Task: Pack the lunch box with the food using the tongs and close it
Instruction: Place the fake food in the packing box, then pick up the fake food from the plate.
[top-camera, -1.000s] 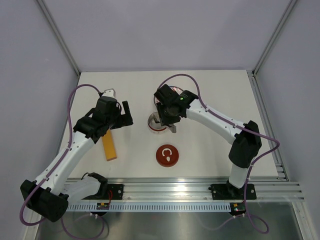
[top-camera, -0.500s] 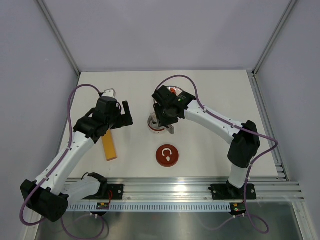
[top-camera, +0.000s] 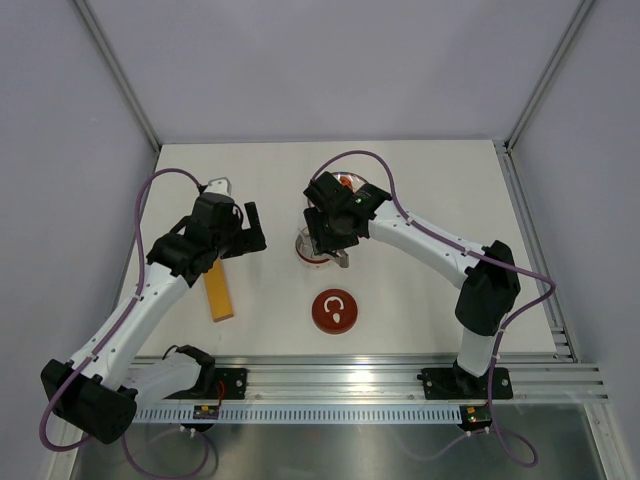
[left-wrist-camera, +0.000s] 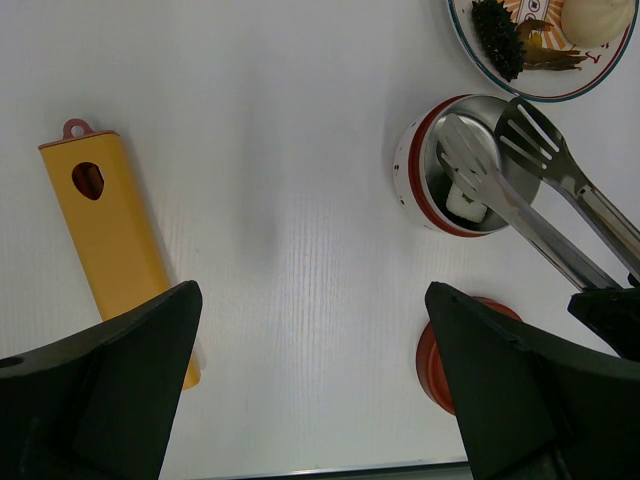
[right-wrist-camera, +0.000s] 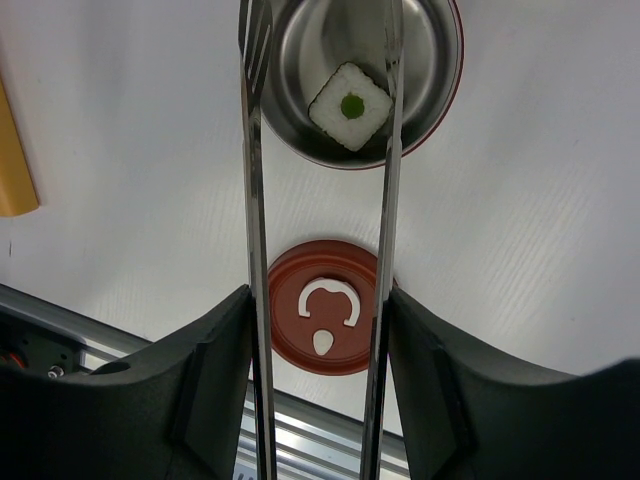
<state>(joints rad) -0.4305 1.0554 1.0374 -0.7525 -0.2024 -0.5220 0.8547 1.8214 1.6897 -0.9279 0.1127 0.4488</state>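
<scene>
plate (left-wrist-camera: 466, 38) cut off by top edge, lid (left-wrist-camera: 430, 365) half behind left gripper (left-wrist-camera: 310, 292), tongs (right-wrist-camera: 258, 200) handle end cropped

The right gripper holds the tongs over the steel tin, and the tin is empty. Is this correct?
Not empty: the right wrist view shows a white square piece with a green centre in the tin, below the tongs. The rest holds.

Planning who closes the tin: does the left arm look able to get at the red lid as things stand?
Probably yes. The left pincer is open and empty, only bare table lies between it and the lid, and the tongs hover over the tin, beyond it.
</scene>
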